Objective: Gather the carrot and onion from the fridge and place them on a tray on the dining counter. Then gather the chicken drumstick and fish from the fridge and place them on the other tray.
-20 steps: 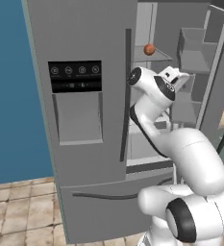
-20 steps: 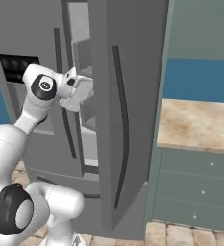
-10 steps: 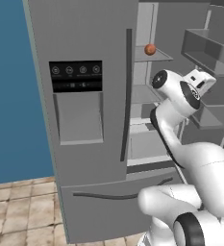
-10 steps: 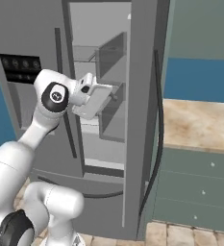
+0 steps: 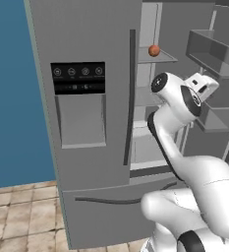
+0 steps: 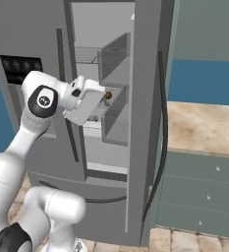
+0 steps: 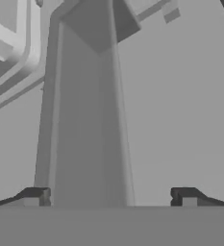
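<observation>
A small round orange-brown onion [image 5: 154, 50] sits on an upper shelf inside the fridge [image 5: 86, 162], whose right door [image 6: 148, 98] stands wide open. My gripper [image 6: 102, 101] is at mid-fridge height, below and to the right of the onion, next to the door's bins [image 6: 115, 114]. In the hand view, the gripper [image 7: 111, 197] is open, its fingertips [image 7: 36, 194] spread wide with nothing between them and facing a grey panel. In the left base view my hand [image 5: 207, 84] shows by the door bins [image 5: 214, 49]. The chicken drumstick shows just past my gripper; the carrot, fish and trays are out of view.
The fridge's left door [image 5: 81, 123], with its dispenser panel [image 5: 79, 78], is closed. A beige-topped counter [image 6: 204, 123] with grey-green drawers stands right of the open door. Below the fridge doors is a freezer drawer [image 5: 106, 211]. The floor is tiled.
The fridge's right door has swung much wider open. My hand has moved to the right alongside it, staying open.
</observation>
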### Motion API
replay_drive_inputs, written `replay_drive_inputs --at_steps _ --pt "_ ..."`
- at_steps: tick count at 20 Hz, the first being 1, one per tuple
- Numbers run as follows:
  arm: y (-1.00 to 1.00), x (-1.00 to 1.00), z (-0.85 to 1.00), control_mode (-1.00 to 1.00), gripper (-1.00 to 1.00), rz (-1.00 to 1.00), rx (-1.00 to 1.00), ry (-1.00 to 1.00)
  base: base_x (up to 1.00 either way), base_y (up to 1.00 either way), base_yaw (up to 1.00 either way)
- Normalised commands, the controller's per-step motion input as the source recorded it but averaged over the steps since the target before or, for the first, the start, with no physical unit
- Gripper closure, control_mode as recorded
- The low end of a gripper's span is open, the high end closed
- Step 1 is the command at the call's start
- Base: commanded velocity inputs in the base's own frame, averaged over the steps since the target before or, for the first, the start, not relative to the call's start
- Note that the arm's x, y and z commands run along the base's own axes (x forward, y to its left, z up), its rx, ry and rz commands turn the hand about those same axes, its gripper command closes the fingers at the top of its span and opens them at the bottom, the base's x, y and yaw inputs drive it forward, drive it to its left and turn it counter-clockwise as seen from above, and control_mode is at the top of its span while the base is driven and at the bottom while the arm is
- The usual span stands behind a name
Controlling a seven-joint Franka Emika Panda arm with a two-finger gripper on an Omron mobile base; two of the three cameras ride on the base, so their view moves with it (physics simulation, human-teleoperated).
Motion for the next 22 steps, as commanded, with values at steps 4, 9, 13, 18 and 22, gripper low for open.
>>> replay_drive_inputs --at_steps 4,9,13,18,22 --pt "1.00 -0.03 -0.08 -1.00 -1.00 0.08 0.00 -0.01 0.00 0.00 0.00" --pt "0.93 -0.02 -0.12 -1.00 -1.00 0.10 0.13 -0.17 0.00 0.00 0.00" --pt "0.72 -0.14 -0.04 -1.00 -1.00 0.10 0.34 -0.24 0.00 0.00 0.00" --pt "0.73 -0.01 0.00 -1.00 -1.00 0.06 0.41 -0.07 0.00 0.00 0.00" --pt "0.27 0.03 0.24 -1.00 -1.00 0.03 0.32 0.00 0.00 0.00 0.00"
